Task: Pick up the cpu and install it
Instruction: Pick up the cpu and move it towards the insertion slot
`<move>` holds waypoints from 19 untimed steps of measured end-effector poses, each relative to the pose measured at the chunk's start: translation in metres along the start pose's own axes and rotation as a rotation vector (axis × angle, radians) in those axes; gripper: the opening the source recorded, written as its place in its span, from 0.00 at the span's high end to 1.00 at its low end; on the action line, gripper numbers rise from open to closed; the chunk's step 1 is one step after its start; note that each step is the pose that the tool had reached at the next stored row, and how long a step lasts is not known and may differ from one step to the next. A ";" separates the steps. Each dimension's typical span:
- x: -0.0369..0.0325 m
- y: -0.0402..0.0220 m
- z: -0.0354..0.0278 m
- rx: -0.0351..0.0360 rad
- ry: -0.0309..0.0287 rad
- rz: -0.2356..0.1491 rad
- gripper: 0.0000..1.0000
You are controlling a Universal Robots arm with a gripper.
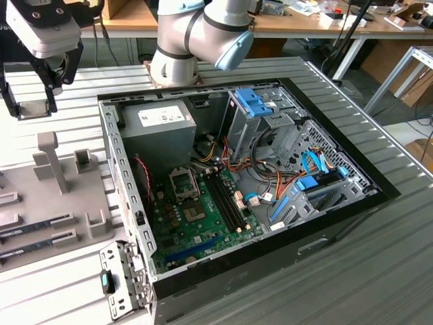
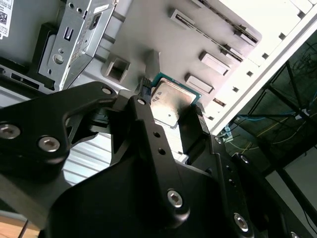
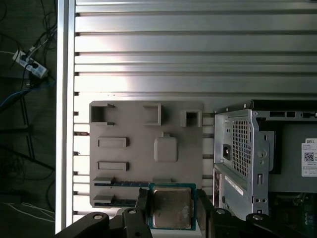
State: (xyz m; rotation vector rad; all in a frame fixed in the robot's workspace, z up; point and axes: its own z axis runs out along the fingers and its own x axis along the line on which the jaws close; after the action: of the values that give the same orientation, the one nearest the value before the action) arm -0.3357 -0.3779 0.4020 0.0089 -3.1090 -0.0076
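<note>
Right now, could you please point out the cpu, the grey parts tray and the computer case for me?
cpu [image 3: 171,209], first wrist view, middle of its metal top.
grey parts tray [image 3: 133,128], first wrist view, bare flat surface.
computer case [image 3: 242,144], first wrist view, perforated metal wall.

Only a few printed labels show, and their small print cannot be made out. In the exterior view a white label [image 1: 157,116] with dark lines sits on the grey power supply [image 1: 152,139], at about 11 o'clock inside the open computer case [image 1: 284,254]. In the first wrist view a code label [image 3: 309,156], white with a square code, is on a grey box inside the case. The metal top of the cpu [image 3: 171,208] bears only faint marks that are not legible.
</note>
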 end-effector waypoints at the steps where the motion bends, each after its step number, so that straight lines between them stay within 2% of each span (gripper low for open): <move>1: -0.0007 0.0000 0.0001 0.0000 -0.0001 0.000 0.53; 19: -0.0147 -0.0001 0.0007 0.0000 0.0000 0.000 0.53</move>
State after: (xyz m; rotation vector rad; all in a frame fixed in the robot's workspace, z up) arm -0.3211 -0.3779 0.4008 0.0088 -3.1090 -0.0076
